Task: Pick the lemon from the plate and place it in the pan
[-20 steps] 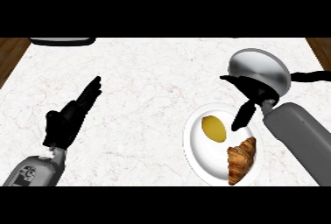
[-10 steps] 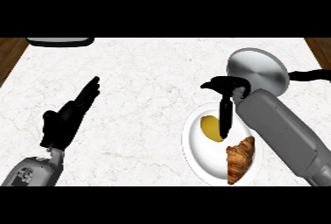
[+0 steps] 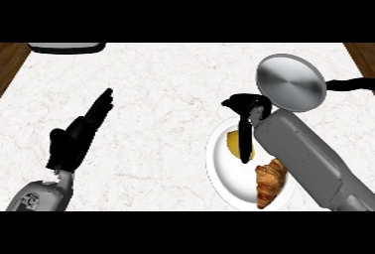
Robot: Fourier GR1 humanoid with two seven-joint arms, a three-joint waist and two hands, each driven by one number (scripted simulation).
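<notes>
**Right hand over the lemon on the plate**

You see the lemon lying on the white plate, in the plate's upper left part; only its left side shows, since the right hand's thumb crosses in front of it. The plate sits near the counter's front right corner, and a croissant lies on the plate's right half, just beside the lemon.

Your right hand hangs above the plate's far rim, its thumb pointing straight down over the lemon. You cannot tell whether the thumb touches it; the fingers are not curled round it.

The steel pan stands beyond the plate, near the counter's right edge, its black handle reaching right.

Your left hand rests over the counter's left part, well apart from the plate, fingers straight and pointing away toward the far edge.
</notes>
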